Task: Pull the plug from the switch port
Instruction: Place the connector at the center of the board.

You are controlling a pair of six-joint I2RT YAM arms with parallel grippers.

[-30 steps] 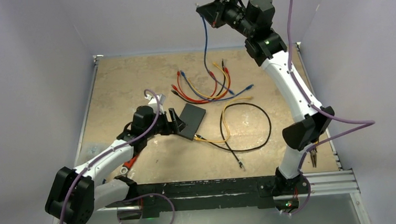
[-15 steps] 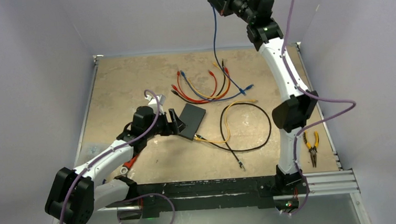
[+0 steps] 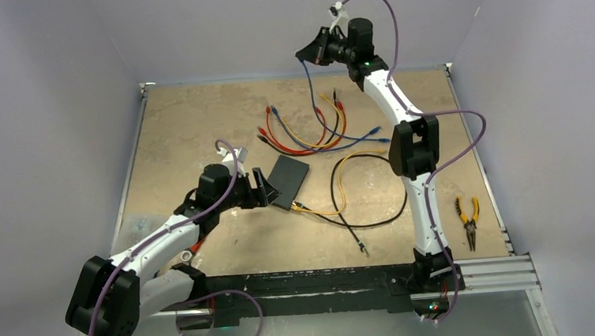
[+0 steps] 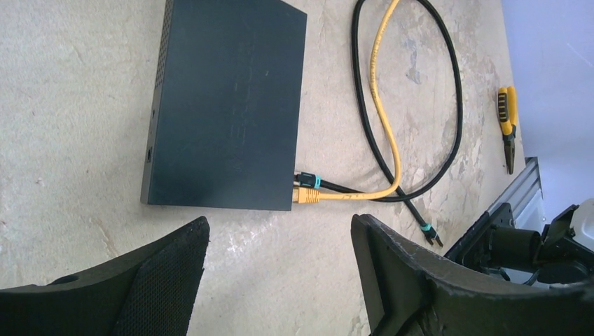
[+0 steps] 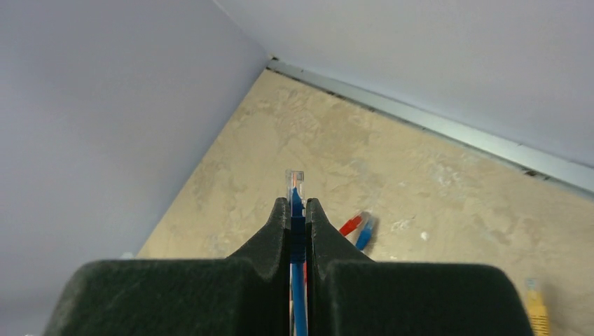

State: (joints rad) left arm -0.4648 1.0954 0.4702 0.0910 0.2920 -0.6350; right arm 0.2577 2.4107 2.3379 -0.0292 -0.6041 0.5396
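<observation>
Lying flat near the middle of the surface [image 3: 196,120], the switch [image 4: 228,105] is one thin, matte black rectangular box, with faint lettering on its top and small holes along one side. Two plugs sit side by side in one edge, at a corner. One is a yellow plug [image 4: 306,195] on a yellow cable [image 4: 373,70]. The other is a black plug [image 4: 307,180] with a teal collar, on a black cable [image 4: 356,63]. The left jaws stand apart and hold nothing, above the table at the left side of the switch, not touching it. The right jaws are high up at the far side, clamped on one blue cable [image 5: 298,280] that hangs down. Loose cables [image 3: 307,128] in red, blue and yellow lie beyond the switch; I cannot tell their number. One pair of pliers [image 3: 467,221] lies at the right.
</observation>
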